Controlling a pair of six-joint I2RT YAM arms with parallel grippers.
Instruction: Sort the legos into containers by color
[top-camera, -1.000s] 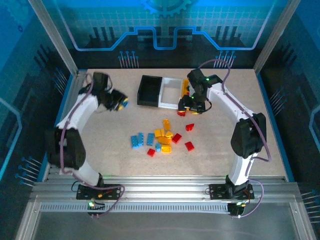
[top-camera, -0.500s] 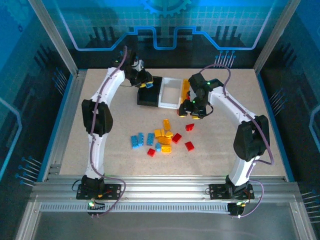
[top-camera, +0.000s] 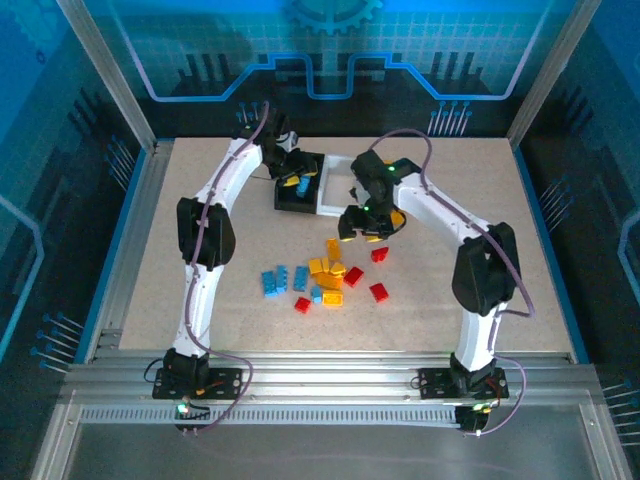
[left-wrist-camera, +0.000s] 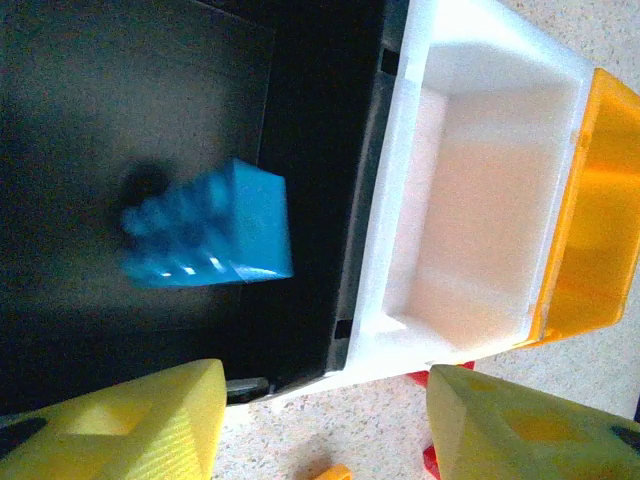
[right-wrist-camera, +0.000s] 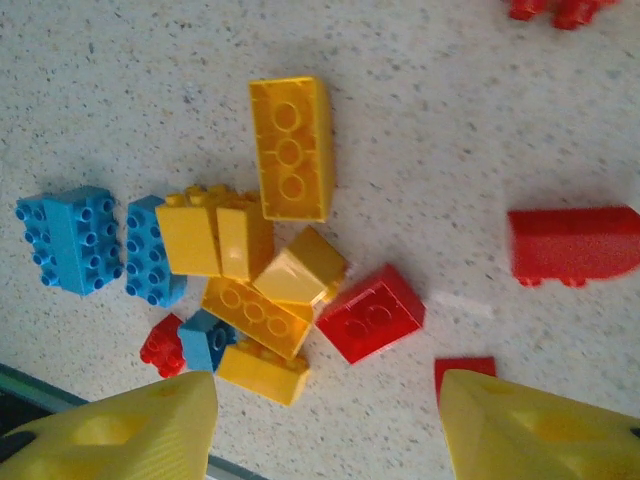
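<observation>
Left gripper over the black bin, at the left end of the row of three joined containers at the far middle of the table. Left wrist view: its yellow fingers stand apart with nothing between them. Below them a blue brick sits inside the black bin's walls, near the side shared with the white bin. The brick is blurred, so I cannot tell whether it rests on the floor or is in the air. The white bin shows bare inside. The yellow-orange bin adjoins it on the far side, contents not readable. Right gripper is just in front of the bins, between them and the loose legos in mid-table. Right wrist view: fingers spread, holding nothing, with the pile under them. A long yellow brick lies upside down. More yellow bricks are clustered and touching beneath it. Two blue bricks lie side by side to the left. A red brick lies against the yellow cluster. Another red brick lies apart to the right. A small red piece touches a small blue one.
</observation>
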